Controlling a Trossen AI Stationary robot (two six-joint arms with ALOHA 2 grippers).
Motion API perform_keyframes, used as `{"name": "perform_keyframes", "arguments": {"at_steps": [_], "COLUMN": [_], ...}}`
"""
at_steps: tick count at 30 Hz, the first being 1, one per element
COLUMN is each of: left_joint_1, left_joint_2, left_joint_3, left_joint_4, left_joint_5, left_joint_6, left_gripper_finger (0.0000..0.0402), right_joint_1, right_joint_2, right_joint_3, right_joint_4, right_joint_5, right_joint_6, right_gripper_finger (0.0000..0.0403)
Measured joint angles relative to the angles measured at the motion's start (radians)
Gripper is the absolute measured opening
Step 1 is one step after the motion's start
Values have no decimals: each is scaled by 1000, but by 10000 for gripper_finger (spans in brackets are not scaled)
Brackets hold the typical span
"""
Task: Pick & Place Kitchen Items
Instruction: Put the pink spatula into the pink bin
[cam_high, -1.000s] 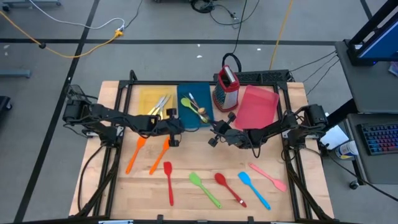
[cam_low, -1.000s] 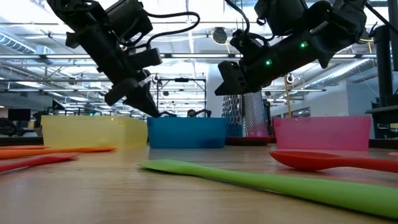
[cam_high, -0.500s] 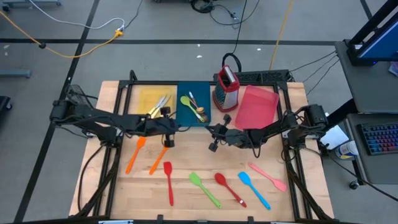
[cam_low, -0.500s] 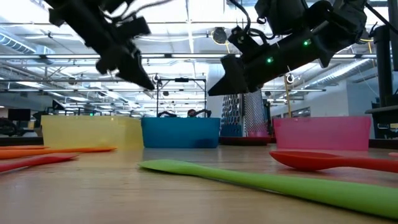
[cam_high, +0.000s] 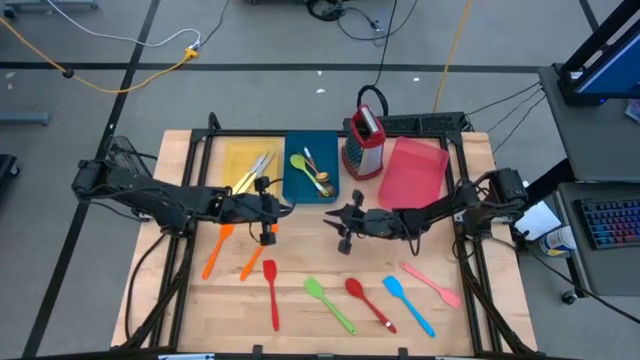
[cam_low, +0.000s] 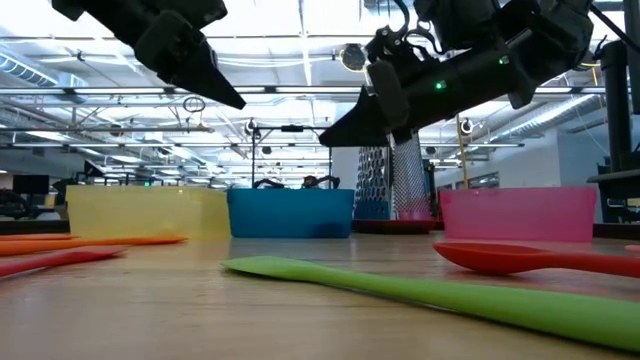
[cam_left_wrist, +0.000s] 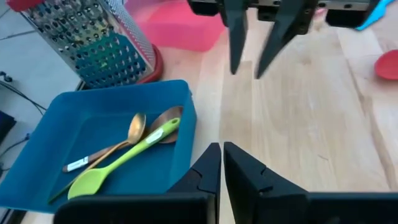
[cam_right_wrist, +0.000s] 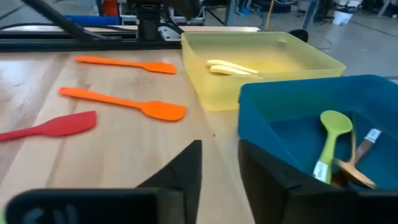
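Several silicone utensils lie flat on the wooden table: two orange spatulas (cam_high: 218, 248) (cam_high: 255, 252), a red spatula (cam_high: 271, 292), a green one (cam_high: 330, 305), a red spoon (cam_high: 368, 303), a blue spatula (cam_high: 408, 305) and a pink one (cam_high: 430, 283). A green spoon (cam_left_wrist: 124, 162) and gold spoons (cam_left_wrist: 134, 134) lie in the blue tray (cam_high: 312, 190). Cream-handled cutlery (cam_right_wrist: 230, 67) lies in the yellow tray (cam_high: 232, 158). My left gripper (cam_high: 268, 232) (cam_left_wrist: 221, 158) hangs shut and empty above the table, near the orange spatulas. My right gripper (cam_high: 340, 232) (cam_right_wrist: 221, 162) hangs open and empty just near of the blue tray.
A metal box grater (cam_high: 367, 140) with a red top stands at the far edge between the blue tray and the pink tray (cam_high: 415, 170). The two grippers face each other over bare wood (cam_high: 305, 240) in the table's middle. Black frame rails run along the table's sides.
My left gripper has risen from the blue tray's left rim. My right gripper has shifted a little toward the table's left and near edge. The blue tray has slid slightly toward the yellow tray.
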Motion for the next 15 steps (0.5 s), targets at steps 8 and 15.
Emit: {"name": "perform_keyframes", "arguments": {"at_steps": [8, 15], "left_joint_1": [1, 19], "left_joint_2": [3, 3], "left_joint_3": [1, 1], "left_joint_4": [2, 93], "left_joint_5": [0, 42], "left_joint_6": [143, 288], "left_gripper_finger": [26, 27], "right_joint_1": [81, 188], "right_joint_2": [-89, -198], "right_joint_3": [-1, 1], "right_joint_4": [-103, -348], "right_joint_5": [96, 241], "right_joint_6": [-9, 74], "right_gripper_finger": [134, 129]}}
